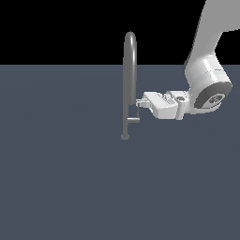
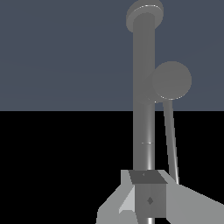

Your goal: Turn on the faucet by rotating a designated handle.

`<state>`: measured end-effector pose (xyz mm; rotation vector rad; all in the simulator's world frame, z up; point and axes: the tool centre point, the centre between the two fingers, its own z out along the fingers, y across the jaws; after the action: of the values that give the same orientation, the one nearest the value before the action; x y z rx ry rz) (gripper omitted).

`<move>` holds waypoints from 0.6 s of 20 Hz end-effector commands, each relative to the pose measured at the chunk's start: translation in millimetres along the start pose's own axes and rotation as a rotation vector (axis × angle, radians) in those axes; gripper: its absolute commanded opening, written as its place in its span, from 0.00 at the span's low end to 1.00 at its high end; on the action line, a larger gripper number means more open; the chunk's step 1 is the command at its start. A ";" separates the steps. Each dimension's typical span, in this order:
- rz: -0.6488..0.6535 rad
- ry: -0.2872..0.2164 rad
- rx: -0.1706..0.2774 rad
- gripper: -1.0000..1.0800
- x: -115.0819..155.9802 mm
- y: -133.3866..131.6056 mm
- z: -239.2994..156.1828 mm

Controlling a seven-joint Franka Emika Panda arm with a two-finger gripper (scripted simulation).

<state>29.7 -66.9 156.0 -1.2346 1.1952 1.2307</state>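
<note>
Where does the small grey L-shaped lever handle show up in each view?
Exterior view: the small grey L-shaped lever handle sits low on the tall grey gooseneck faucet, just off the gripper.
Wrist view: its round stub end and thin rod lie beside the faucet's tube.
Shared landmark: the faucet's straight tube.

Flat slate-blue floor — only the faucet stands on it.
</note>
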 end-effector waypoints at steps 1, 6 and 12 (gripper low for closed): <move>0.000 0.000 0.000 0.00 0.0 0.1 -0.1; 0.000 -0.001 -0.001 0.00 0.7 15.1 -0.2; 0.000 -0.002 -0.002 0.00 1.6 34.0 -0.3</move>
<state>5.5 -67.6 157.4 -1.2409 1.1900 1.2195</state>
